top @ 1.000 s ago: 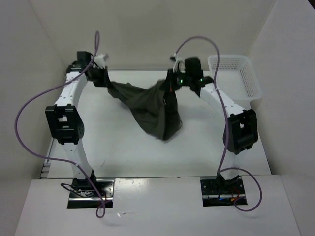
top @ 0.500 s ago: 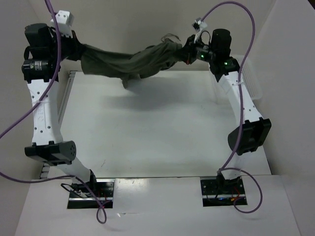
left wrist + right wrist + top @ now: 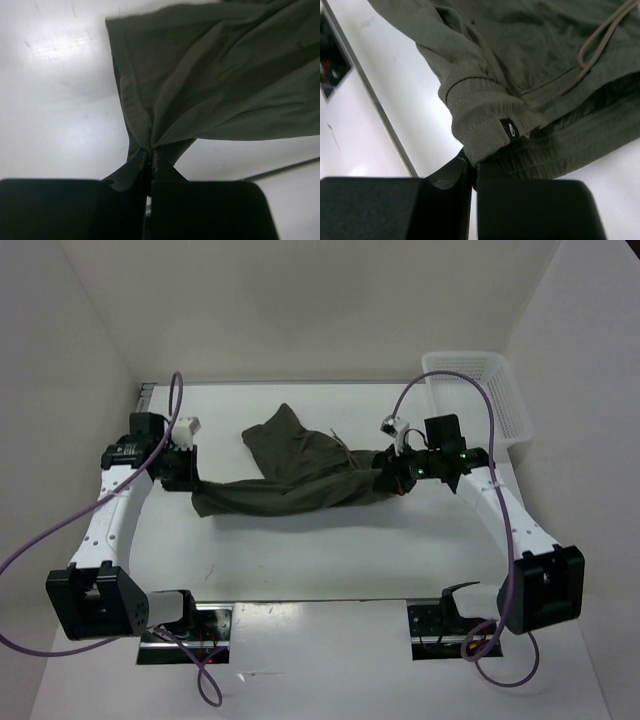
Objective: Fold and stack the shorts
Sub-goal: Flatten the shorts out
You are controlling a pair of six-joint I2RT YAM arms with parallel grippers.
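So the shorts (image 3: 300, 475) are held up off the table (image 3: 300, 560) at the near edge, pulled out into a long band between the two grippers. The left gripper (image 3: 190, 472) has its fingers pinched tight on a bunch of fabric at its end of the band; in its wrist view the cloth fans out from the fingertips, with a stitched hem (image 3: 127, 95) running up and away just to one side of the pinch. The right gripper (image 3: 385, 472) is clamped the same way on the other end, and its wrist view shows it's got the ribbed waistband (image 3: 485, 130) right at a folded corner, with a little black label (image 3: 510, 129) sitting just past the fingertips. A tan drawstring (image 3: 597, 42) trails over the cloth farther out from that grip. Roughly midway between the grippers one leg sticks out toward the far side of the table, so it's not a neat rectangle. The white mesh basket (image 3: 480, 400) sits beyond the right gripper, off to its outer side, well apart from the shorts.
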